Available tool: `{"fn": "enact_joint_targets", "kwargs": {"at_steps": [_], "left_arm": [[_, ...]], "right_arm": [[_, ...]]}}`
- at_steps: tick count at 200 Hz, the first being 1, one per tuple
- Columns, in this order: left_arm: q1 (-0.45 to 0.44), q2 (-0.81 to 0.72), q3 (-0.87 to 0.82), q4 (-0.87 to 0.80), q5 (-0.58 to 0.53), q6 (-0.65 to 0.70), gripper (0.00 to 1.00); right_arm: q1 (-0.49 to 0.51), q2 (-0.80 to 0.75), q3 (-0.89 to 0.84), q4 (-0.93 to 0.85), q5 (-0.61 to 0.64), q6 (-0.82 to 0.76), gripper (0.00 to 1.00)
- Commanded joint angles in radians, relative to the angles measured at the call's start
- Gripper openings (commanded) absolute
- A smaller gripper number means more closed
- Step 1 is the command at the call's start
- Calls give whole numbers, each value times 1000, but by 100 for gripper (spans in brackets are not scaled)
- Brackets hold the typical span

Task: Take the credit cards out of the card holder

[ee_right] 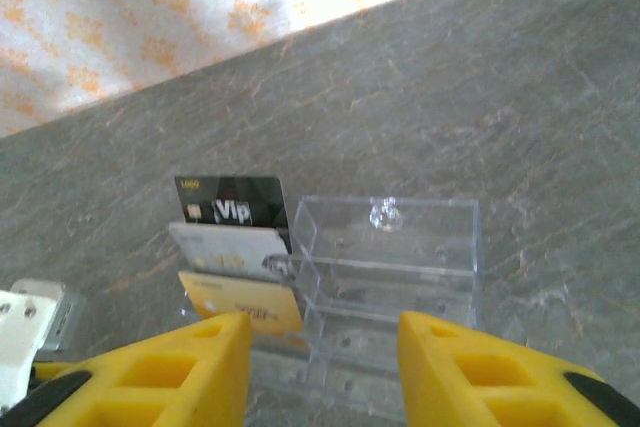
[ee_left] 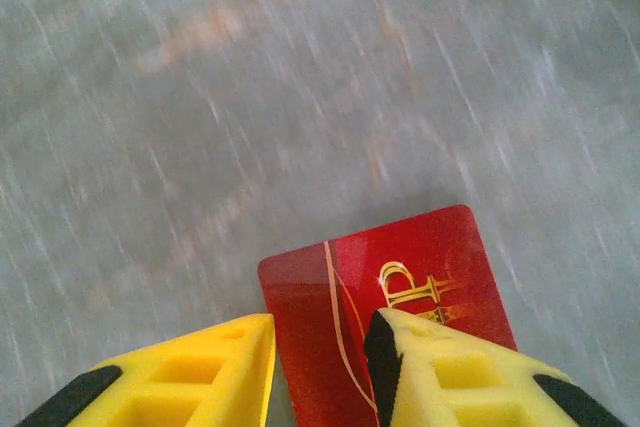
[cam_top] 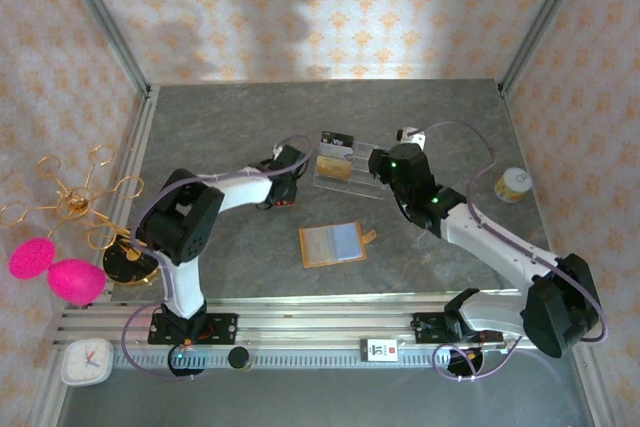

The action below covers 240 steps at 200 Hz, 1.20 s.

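Wallet (cam_top: 334,244) lies open on the table (cam_top: 440,127). Left jaws are part open over a red card (ee_left: 390,317); right jaws stand apart before the clear stand (ee_right: 385,287) already holding three cards (ee_right: 235,257).

Red card (ee_left: 390,297) lower end cut off; table (ee_left: 250,97) motion-blurred.

A glossy red plastic card (ee_left: 400,317) with gold foil lettering is seen on the matt, stone-veined grey table (ee_left: 300,97). The stand (ee_right: 385,282) is made of clear, shiny acrylic. The card holder (cam_top: 333,244) looks like smooth tan leather, with translucent plastic sleeves inside.
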Motion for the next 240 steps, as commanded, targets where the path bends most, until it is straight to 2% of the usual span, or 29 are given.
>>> {"fn": "enact_joint_targets", "kwargs": {"at_steps": [1, 18, 41, 98, 126, 168, 195, 212, 229, 240], "left_arm": [[-50, -50, -163, -70, 37, -104, 36], [-70, -150, -272, -38, 29, -154, 36], [-98, -258, -383, -4, 72, -221, 36], [-310, -402, -570, 23, 71, -429, 37], [-342, -519, -642, 23, 83, -490, 37], [-413, -643, -723, 31, 99, -568, 36], [-505, -797, -712, -39, 33, -624, 38], [-525, -941, -724, -85, 10, -659, 44], [-525, -1099, -757, -133, -12, -696, 47], [-526, -1196, -768, -163, -22, -715, 48]], "right_arm": [[28, -72, -33, -32, 22, 34, 42], [42, -105, -55, -48, 27, 45, 42], [66, -134, -74, -59, 20, 60, 42], [171, -144, -130, -100, 17, 102, 42], [223, -117, -183, -80, -98, 119, 41], [417, -21, -214, -17, -192, 115, 41], [524, 79, -172, 26, -237, 69, 41], [563, 152, -131, 42, -231, 26, 35], [563, 203, -103, 88, -231, 5, 19], [550, 250, -72, 104, -256, -9, 12]]}}
